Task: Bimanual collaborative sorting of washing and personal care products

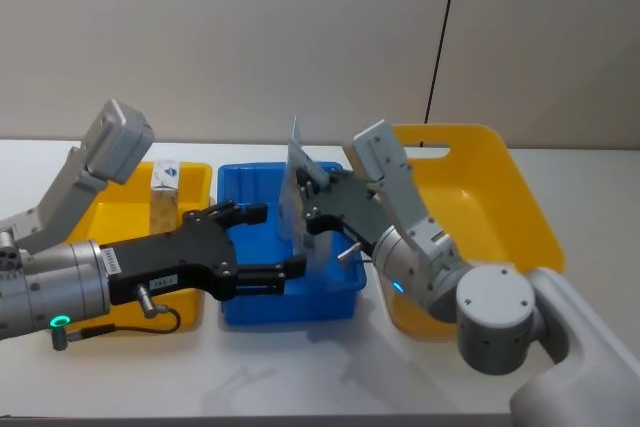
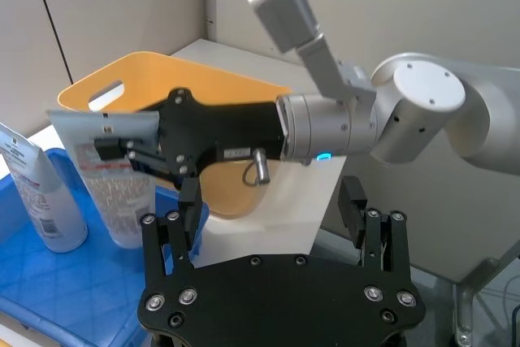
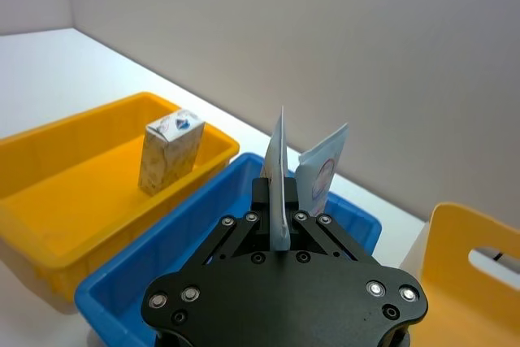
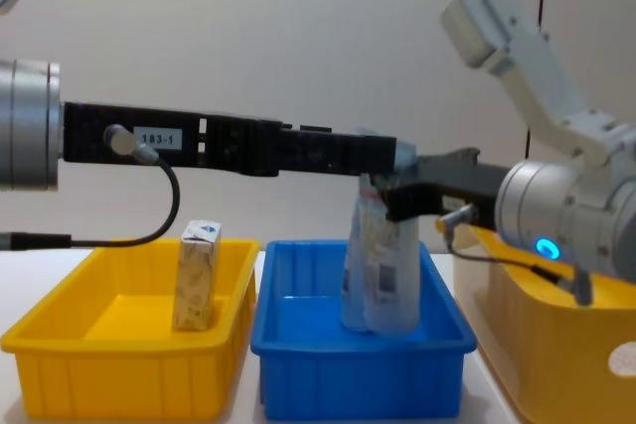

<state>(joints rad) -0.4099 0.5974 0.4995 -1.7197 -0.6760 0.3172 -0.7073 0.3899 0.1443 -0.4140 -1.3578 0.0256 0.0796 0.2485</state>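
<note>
While held: right gripper pinches a slim pale-blue plastic tube by its flat end, upright over the blue plastic bin at frame centre, likely for lifting out.
Beside it: second pale-blue tube standing in that bin.
Left gripper: fingers spread, empty, lower left of the tube.

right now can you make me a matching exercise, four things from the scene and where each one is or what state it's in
Things:
1. held tube
2. second tube
3. small carton
4. left gripper

States:
A. upright in the left yellow bin
B. open, above the blue bin
C. pinched by the right gripper
D. free-standing in the blue bin

Pairs: 1-C, 2-D, 3-A, 4-B
</note>
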